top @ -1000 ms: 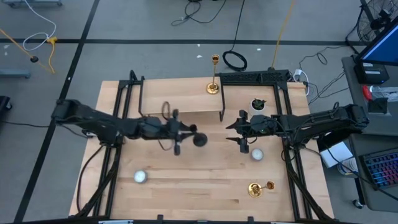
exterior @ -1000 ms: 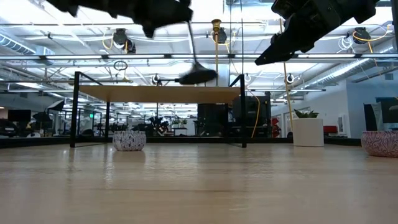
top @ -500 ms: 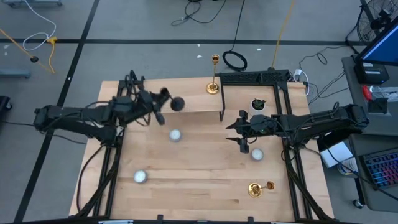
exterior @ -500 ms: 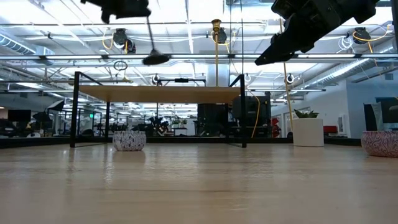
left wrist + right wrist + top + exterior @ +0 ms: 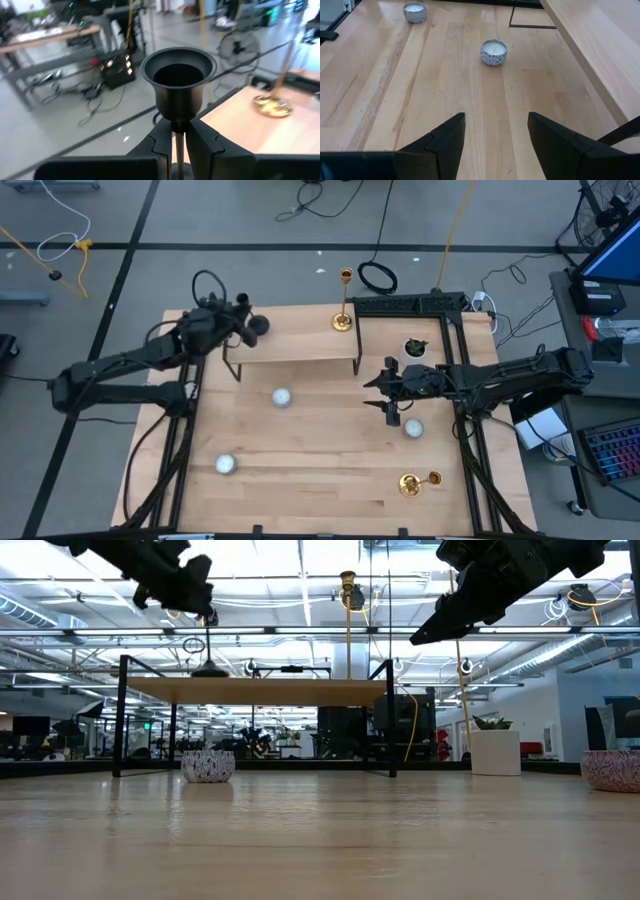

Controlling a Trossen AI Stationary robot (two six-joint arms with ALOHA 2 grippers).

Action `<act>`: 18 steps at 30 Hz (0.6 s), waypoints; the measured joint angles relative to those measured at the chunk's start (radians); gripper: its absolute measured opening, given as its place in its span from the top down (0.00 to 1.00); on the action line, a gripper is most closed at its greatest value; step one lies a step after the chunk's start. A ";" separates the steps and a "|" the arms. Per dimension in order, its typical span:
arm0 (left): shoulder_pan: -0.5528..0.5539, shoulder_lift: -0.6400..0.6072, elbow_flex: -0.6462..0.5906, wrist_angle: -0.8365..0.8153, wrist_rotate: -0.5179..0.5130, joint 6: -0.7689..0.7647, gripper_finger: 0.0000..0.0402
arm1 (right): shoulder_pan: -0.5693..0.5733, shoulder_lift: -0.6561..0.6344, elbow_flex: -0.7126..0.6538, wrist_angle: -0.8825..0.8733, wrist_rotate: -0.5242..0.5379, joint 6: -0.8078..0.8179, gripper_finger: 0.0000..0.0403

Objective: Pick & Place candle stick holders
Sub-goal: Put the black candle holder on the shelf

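Observation:
My left gripper (image 5: pixel 243 322) is shut on the short black candle stick holder (image 5: pixel 179 75) over the left end of the raised wooden shelf (image 5: pixel 300 340). One tall gold holder (image 5: pixel 343 318) stands on its round base at the shelf's far edge, and also shows in the low view (image 5: pixel 347 600). The other gold holder (image 5: pixel 418 483) stands upright on the table near the front right. My right gripper (image 5: pixel 390 398) is open and empty, hovering over the table's right middle. My left gripper pinches the black holder's thin stem (image 5: pixel 177 142) just below its top cup, between the two fingers. The fingers come from the table's left and lie across the stem. The holder stands about upright, its base (image 5: pixel 210 668) just over the shelf top; whether it touches, I cannot tell.
Three small white candle tins sit on the table (image 5: pixel 282 397), (image 5: pixel 226 464), (image 5: pixel 412 429). A small potted plant (image 5: pixel 415 347) stands right of the shelf. The shelf's black legs (image 5: pixel 120 715) reach the table. Black frame rails run along both table sides.
My left gripper has carried the black holder from over the table's middle toward the far left, to above the shelf's left end. The holder has stayed clear of the table all the way.

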 joint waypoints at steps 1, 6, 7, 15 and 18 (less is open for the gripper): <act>0.013 0.000 0.000 -0.024 -0.006 -0.006 0.90 | 0.000 0.000 0.000 0.000 0.000 0.000 0.47; 0.062 0.000 0.000 -0.112 -0.051 -0.030 0.91 | 0.000 0.000 0.000 0.000 0.000 0.000 0.47; 0.069 0.000 0.000 -0.113 -0.051 -0.030 0.91 | 0.000 0.000 0.000 0.000 0.000 0.000 0.47; 0.128 0.000 0.000 -0.113 -0.050 -0.032 0.87 | 0.000 0.000 0.000 0.000 0.000 0.000 0.47; 0.135 0.001 0.000 -0.121 -0.030 -0.034 0.87 | 0.000 0.000 0.000 0.000 0.000 0.005 0.47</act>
